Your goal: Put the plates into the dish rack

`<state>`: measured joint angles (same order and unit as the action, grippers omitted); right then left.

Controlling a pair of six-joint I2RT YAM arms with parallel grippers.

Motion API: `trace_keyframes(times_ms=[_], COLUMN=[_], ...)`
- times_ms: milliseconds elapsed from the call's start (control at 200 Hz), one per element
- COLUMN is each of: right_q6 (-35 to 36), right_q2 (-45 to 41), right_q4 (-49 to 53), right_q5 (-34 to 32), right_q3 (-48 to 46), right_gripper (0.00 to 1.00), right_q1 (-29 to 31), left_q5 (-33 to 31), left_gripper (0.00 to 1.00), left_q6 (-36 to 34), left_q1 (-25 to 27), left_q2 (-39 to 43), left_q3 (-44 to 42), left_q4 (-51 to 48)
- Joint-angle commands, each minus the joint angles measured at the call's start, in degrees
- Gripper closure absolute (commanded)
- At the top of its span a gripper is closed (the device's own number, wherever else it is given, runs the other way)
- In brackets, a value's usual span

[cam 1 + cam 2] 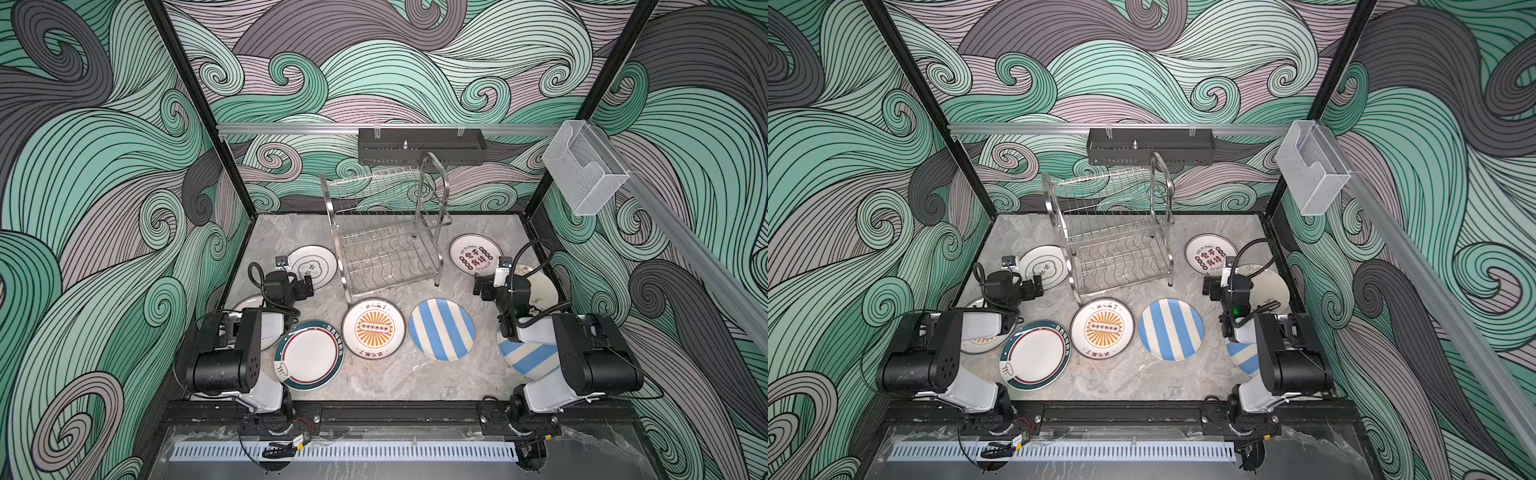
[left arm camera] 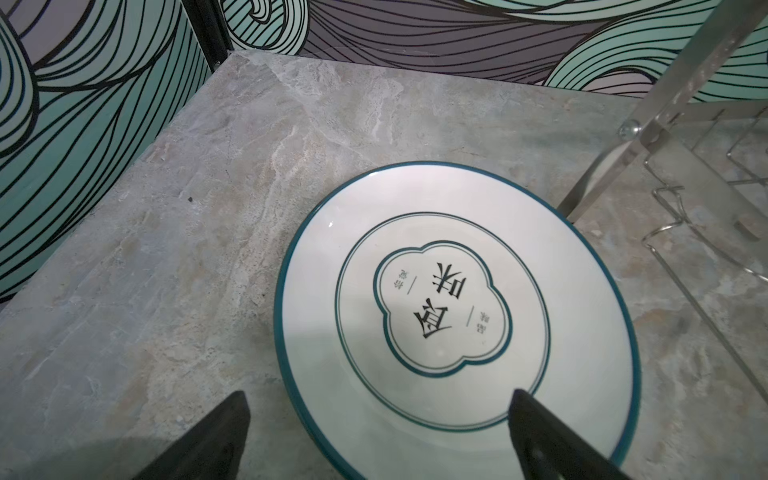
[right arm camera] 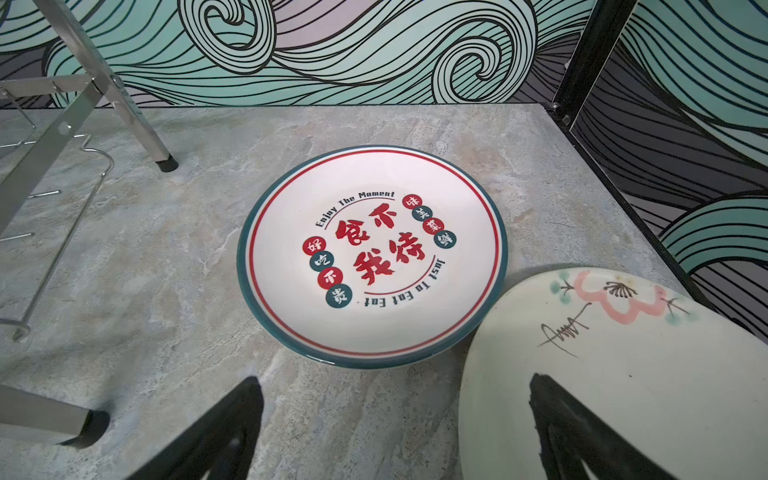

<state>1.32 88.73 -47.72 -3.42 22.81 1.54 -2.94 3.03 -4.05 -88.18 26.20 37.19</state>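
Steel dish rack (image 1: 386, 232) standing centre frame, sunburst plate (image 1: 373, 328) and striped plate (image 1: 441, 329) flat below, teal-rimmed plate (image 1: 308, 355) lower left.

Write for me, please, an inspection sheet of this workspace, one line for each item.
Surface: grey marble-look tabletop, bare between the plates.
Job's things: dish rack upright at the back, both tiers empty; eight plates lie flat on the tabletop, among them the sunburst plate and the striped plate; some are partly hidden by the arms.
Clutter: nothing seen.
Hands: left hand open, empty, over the clover plate's rim; right hand open, empty, beside the cream plate.
Cables: black cables loop off both wrists.
Surroundings: black perforated tray and clear box hung above the tabletop; wave-pattern walls.
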Motion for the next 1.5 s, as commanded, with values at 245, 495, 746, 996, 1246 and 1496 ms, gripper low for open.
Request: trace_keyframes(times_ms=[245,495,746,996,1246,1496], right_q6=[0.26,0.22,0.26,0.26,-1.73,-17.13], right_q2=[-0.42,-0.54,-0.4,-0.66,-12.44,-32.35], right_q4=[-0.23,-0.14,-0.13,-0.36,20.74,40.49], right_q5=[0.52,0.52,0.55,0.54,1.13,14.47], right_q3=[0.69,0.72,0.71,0.47,6.86,8.79], right_gripper=[0.01,0.01,0.01,0.0,0.03,0.06], right_q1=[0.05,0.09,0.04,0.05,0.29,6.51], left_q5=[0.7,0.71,0.74,0.74,-2.76,-2.81], left_gripper=[0.01,0.01,0.01,0.02,0.02,0.01], left_q6=[-0.66,-0.65,-0.65,-0.68,8.1,19.79], left_q1=[0.01,0.01,0.01,0.01,0.67,6.28], left_q2=[0.75,0.78,0.74,0.91,12.25,22.81], left_q3=[1.14,1.13,1.11,0.97,9.77,14.82], left_q4=[0.23,0.2,0.1,0.33,-26.92,-43.37])
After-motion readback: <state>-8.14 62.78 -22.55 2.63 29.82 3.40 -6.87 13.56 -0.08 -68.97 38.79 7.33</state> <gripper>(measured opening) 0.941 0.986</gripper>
